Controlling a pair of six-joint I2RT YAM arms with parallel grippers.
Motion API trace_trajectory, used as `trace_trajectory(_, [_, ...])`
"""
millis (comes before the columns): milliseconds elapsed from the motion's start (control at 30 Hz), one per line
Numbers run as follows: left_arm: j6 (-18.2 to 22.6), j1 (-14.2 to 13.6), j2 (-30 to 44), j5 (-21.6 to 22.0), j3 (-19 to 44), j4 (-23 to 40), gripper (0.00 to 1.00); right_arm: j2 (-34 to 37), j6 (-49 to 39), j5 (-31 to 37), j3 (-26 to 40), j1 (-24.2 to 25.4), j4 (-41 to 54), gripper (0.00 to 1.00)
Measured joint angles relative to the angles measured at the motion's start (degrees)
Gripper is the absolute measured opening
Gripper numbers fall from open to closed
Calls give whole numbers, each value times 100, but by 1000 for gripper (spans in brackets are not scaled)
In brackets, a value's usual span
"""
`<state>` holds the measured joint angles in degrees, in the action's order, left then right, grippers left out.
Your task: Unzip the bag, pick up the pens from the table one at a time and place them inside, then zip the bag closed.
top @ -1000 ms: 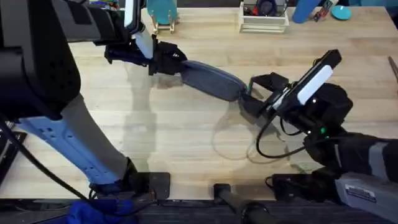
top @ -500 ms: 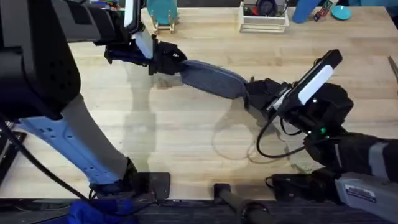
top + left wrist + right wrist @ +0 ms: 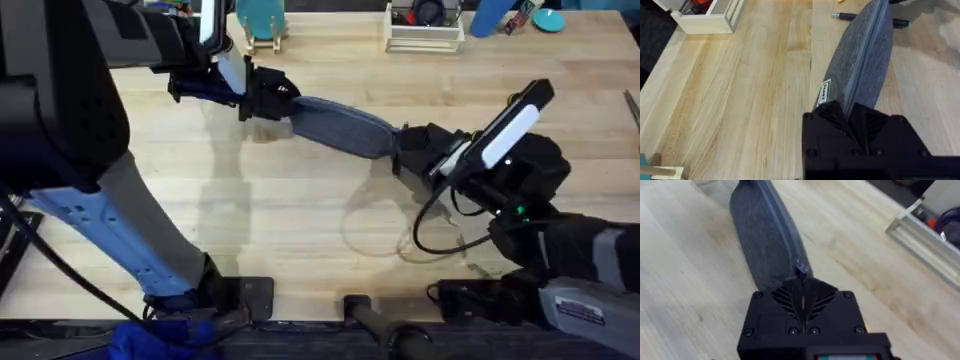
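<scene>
Right tool (image 3: 408,160) shifted onto bag (image 3: 340,127) end, both tools clamping blue-grey pouch

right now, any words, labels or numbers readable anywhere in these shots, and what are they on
None can be read.
Small white tag on the side of the bag, near the left claw: dark print, too small and blurred to read.
Screen strip at the edge of the right wrist view, behind the right claw: a green mark, not legible.
Items in the white tray at the table's far edge: too small to read.
</scene>
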<state>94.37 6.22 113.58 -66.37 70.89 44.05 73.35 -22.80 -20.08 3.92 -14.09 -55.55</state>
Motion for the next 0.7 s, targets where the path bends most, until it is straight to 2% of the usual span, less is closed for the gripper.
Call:
trace_trajectory(400, [0, 4, 0, 0, 0, 2, 41, -1, -40, -96, 14, -4, -218, 33])
trace_trajectory(700, [0, 4, 0, 0, 0, 2, 41, 1, -40, -285, 261, -4, -212, 33])
